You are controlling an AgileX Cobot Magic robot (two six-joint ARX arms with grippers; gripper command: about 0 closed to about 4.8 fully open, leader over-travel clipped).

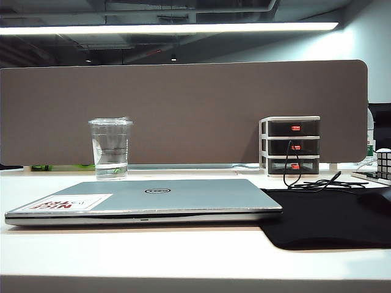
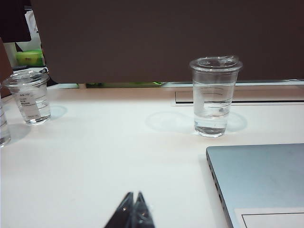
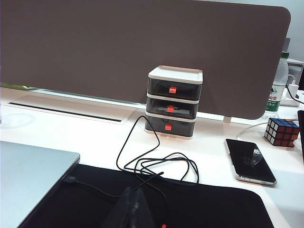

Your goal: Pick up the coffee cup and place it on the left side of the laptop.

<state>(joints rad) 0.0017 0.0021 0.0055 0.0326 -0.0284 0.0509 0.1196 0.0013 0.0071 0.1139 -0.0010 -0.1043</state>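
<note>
My exterior camera sits low at desk edge, facing partition. My left wrist camera looks down over desk toward coffee cup and laptop corner; right wrist camera faces drawer unit. All share laptop.

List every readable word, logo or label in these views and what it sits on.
"DELL" round logo: laptop lid.
"NICE TRY", red, upside down, last letters uncertain: white sticker on the lid.
Coffee cup: no readable print.
Second cup label: too small.
Bottle label: characters blurred.
</note>
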